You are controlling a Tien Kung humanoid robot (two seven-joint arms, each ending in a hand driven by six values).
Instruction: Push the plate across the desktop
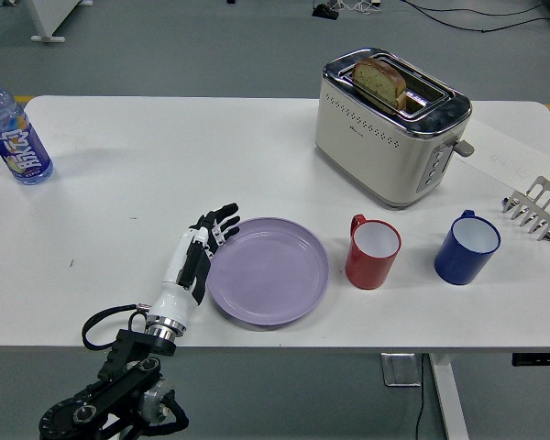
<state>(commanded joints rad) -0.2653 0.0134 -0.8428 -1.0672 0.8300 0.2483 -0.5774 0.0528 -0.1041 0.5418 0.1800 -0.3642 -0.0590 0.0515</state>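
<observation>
Lilac plate [268, 271] lies touched at its left rim by the left hand [198, 252], fingers straight, holding nothing.

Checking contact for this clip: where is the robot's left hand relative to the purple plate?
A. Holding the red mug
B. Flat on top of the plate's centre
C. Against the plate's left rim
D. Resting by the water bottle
C: the left hand lies on the table with its fingers extended against the left rim of the purple plate.

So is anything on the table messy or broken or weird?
Nothing stands out. The purple plate lies flat with the left hand against its left rim. The red mug and blue mug stand upright, and the toaster holds a slice of bread. No spills.
</observation>
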